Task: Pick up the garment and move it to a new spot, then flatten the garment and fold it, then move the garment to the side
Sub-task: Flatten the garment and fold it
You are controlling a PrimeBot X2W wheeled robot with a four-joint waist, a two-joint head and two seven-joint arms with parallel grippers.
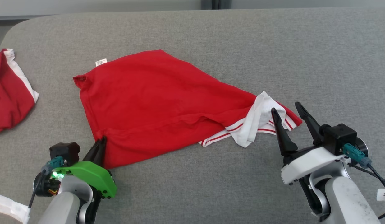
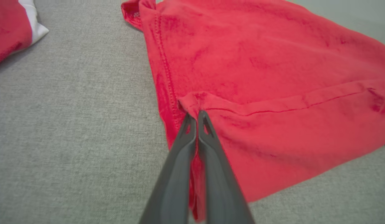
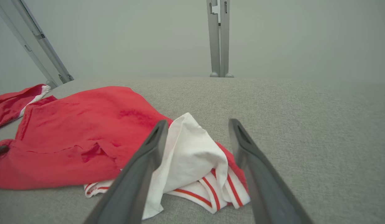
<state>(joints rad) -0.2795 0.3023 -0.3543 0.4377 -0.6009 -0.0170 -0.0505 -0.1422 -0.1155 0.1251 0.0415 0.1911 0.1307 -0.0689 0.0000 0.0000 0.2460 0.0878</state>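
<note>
A red garment with white, red-striped trim lies spread on the grey table. My left gripper is shut on the garment's near left hem; in the left wrist view the two fingers pinch a fold of red cloth at the left gripper. My right gripper stands open over the bunched white trim at the garment's right end. From the right wrist, the right gripper straddles the white trim, with the red garment to its left.
A second red and white garment lies crumpled at the table's left edge, also seen as the other garment from the left wrist. Grey frame posts rise beyond the far table edge. Bare table stretches to the right and far side.
</note>
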